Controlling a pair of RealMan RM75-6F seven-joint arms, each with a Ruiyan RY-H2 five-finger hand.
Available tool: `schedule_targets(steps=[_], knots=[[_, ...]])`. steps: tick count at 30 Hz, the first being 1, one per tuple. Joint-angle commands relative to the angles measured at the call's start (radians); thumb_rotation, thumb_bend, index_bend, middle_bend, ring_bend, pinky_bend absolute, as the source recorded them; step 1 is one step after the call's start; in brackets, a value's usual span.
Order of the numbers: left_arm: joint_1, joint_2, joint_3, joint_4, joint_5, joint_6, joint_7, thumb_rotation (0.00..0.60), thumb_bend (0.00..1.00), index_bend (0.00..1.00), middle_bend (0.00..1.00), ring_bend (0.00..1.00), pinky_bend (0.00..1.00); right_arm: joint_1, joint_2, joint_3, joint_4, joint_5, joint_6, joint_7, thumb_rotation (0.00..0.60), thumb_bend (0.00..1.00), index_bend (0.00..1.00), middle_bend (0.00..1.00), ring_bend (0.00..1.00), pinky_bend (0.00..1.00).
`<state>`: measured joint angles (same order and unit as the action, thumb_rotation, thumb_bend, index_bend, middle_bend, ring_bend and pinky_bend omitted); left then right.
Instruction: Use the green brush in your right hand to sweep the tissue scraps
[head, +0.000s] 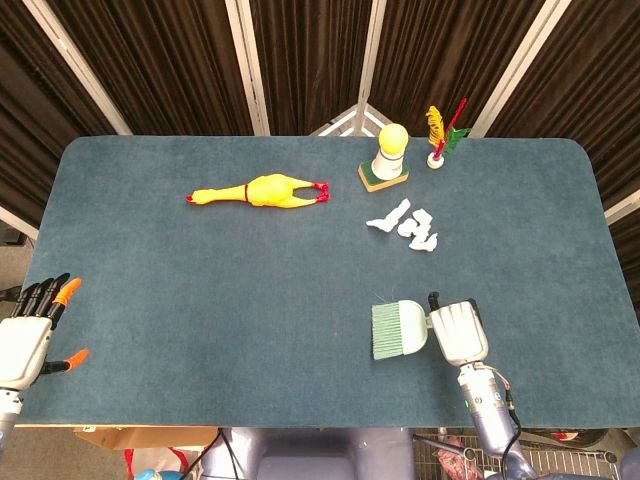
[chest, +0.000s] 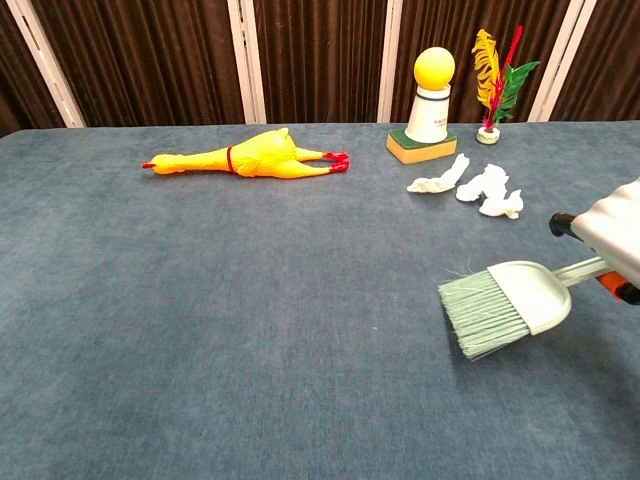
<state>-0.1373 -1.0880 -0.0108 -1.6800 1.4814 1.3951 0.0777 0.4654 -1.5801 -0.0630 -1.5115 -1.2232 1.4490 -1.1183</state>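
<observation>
Green brush (head: 400, 329): I held it by the handle in my right hand (head: 458, 332), fingers wrapped under and hidden from the head view, so how tightly I could not tell; bristles pointed toward my left, low over the table (head: 200, 290), and whether they touched the cloth I could not tell.
Tissue scraps (head: 405, 224): three white crumpled bits lay close together, just in front of the yellow-topped bottle (head: 386, 158) and well apart from the brush, on its far side.
Left hand (head: 28, 338): it was empty, fingers spread, at the near corner, far from the bottle.
Doing it well, as I judged: I had to carry the bristles past the scraps to the bottle side, set them flat on the cloth, and draw them toward me in one light stroke.
Risk: scraps that light could scatter; the bottle and the feather ornament (head: 442, 135) beside it stood near enough to knock.
Rubber chicken (head: 258, 190): it lay to the bottle's left, out of the way.
</observation>
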Motion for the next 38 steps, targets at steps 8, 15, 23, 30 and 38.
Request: schedule_targets(steps=[8, 15, 23, 30, 38], knots=[[0.0, -0.001, 0.0, 0.0, 0.003, 0.002, 0.0, 0.6, 0.0, 0.0, 0.0, 0.0, 0.02, -0.025, 0.071, -0.006, -0.065, 0.018, -0.024, -0.055, 0.6, 0.12, 0.0, 0.87, 0.82, 0.68], [0.001, -0.002, 0.0, -0.001, 0.003, 0.003, -0.003, 0.6, 0.0, 0.0, 0.0, 0.0, 0.02, -0.027, 0.168, -0.028, -0.163, -0.007, -0.063, -0.047, 0.6, 0.1, 0.0, 0.83, 0.78, 0.62], [0.004, -0.001, 0.0, -0.002, 0.003, 0.008, 0.003, 0.6, 0.0, 0.0, 0.0, 0.0, 0.02, -0.099, 0.243, -0.039, -0.219, -0.083, 0.022, 0.103, 0.6, 0.1, 0.0, 0.32, 0.26, 0.24], [0.015, -0.003, 0.011, 0.003, 0.05, 0.046, 0.035, 0.6, 0.0, 0.0, 0.0, 0.0, 0.02, -0.202, 0.389, -0.022, -0.307, -0.109, 0.071, 0.59, 0.6, 0.1, 0.0, 0.0, 0.0, 0.01], [0.019, -0.024, 0.003, 0.02, 0.051, 0.063, 0.068, 0.6, 0.0, 0.0, 0.0, 0.0, 0.02, -0.282, 0.45, -0.041, -0.265, -0.218, 0.13, 0.871, 0.6, 0.1, 0.0, 0.0, 0.0, 0.0]])
